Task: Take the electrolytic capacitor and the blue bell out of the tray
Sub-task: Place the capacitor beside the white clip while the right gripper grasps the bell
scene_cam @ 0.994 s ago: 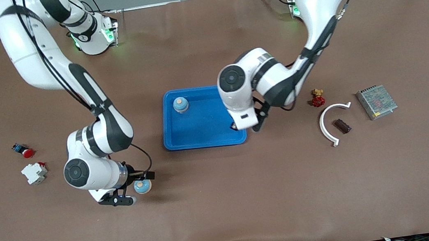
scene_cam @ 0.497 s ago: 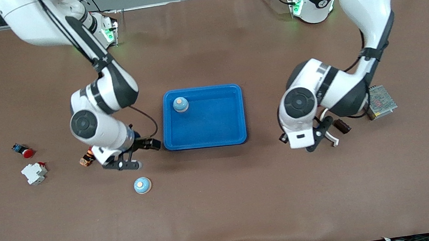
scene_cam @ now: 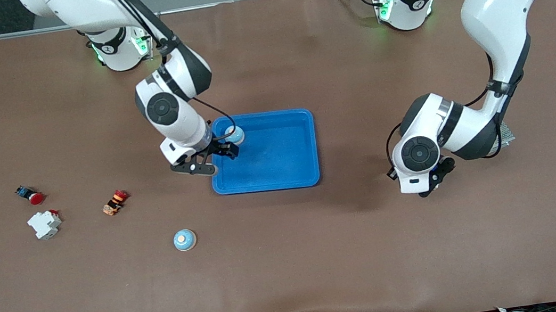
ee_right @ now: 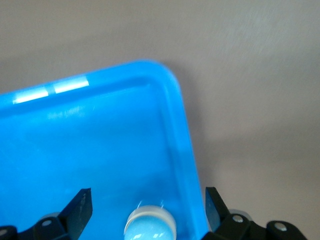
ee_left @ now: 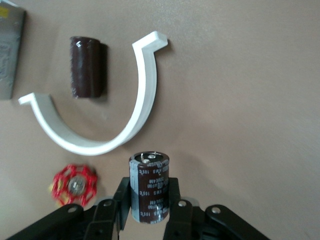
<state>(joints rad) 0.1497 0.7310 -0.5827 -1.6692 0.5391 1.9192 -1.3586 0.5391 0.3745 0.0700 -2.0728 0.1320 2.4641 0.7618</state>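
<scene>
Capacitor: dark brown, silver-topped cylinder.

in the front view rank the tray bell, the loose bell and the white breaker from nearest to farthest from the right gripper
1. Tray bell, in the blue tray, at the right gripper.
2. Loose bell, on the table nearer the camera.
3. White breaker, toward the left edge of the view.
</scene>
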